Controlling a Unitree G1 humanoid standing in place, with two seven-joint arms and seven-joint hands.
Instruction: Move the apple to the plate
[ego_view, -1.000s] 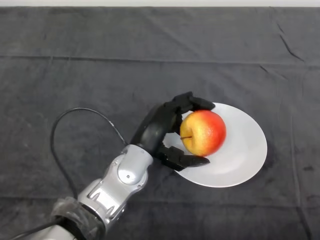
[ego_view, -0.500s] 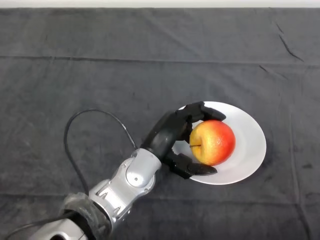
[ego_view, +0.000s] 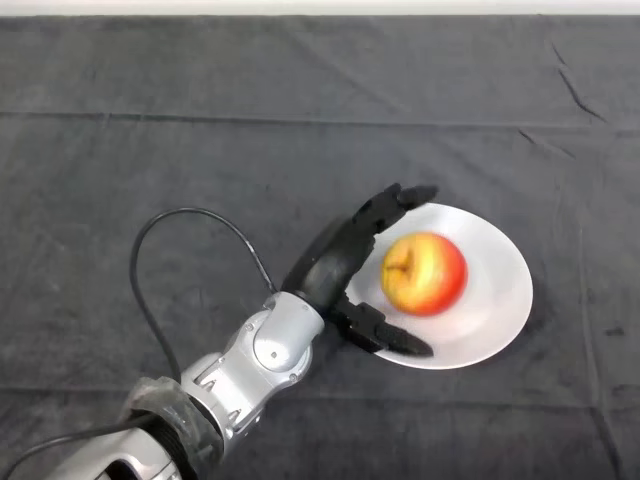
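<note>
A red and yellow apple (ego_view: 424, 273) rests on the white plate (ego_view: 495, 290), a little left of the plate's middle, stem side up. My left hand (ego_view: 335, 270) lies just left of the apple over the plate's left rim. Its fingers (ego_view: 395, 203) stretch out past the apple's far side and its thumb (ego_view: 392, 337) past the near side, neither touching the fruit. The hand is open and holds nothing.
A dark wrinkled cloth (ego_view: 200, 150) covers the whole table. My silver-grey forearm (ego_view: 250, 365) runs in from the lower left.
The fingers and thumb have spread away from the apple and let it go. The apple now sits on the plate by itself, rolled slightly so its stem shows.
</note>
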